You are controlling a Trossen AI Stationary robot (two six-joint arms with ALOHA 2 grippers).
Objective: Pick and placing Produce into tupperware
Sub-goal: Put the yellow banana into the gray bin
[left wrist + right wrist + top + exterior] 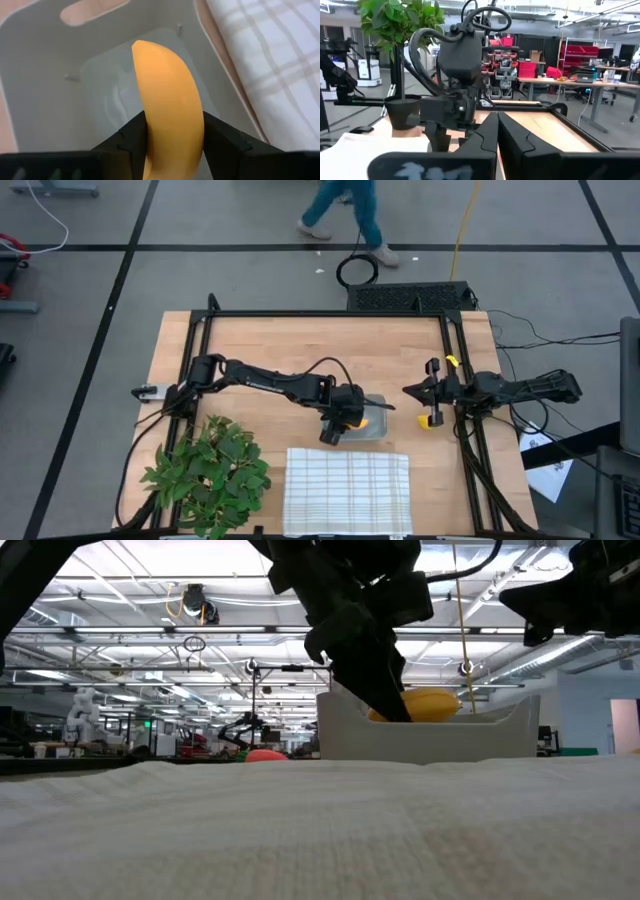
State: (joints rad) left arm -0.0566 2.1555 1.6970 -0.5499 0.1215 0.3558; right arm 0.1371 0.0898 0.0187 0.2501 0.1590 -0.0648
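While the left gripper [172, 142] clamps the toy banana [167, 100] mid-body over the tupperware [45, 90], it looks light, stiff and slick, so that middle hold suits it.

Grey floor [90, 280], black tape lines [250, 248]

The banana [170, 105], a curved, smooth yellow-orange toy piece, hangs over the inside of the tupperware [45, 100], its free tip pointing sideways. The tupperware is a shallow, translucent grey container, rectangular with rounded corners and a cut-out handle in its rim. It sits upright near the middle of the table, just beyond the far edge of the white checked cloth [347, 490].
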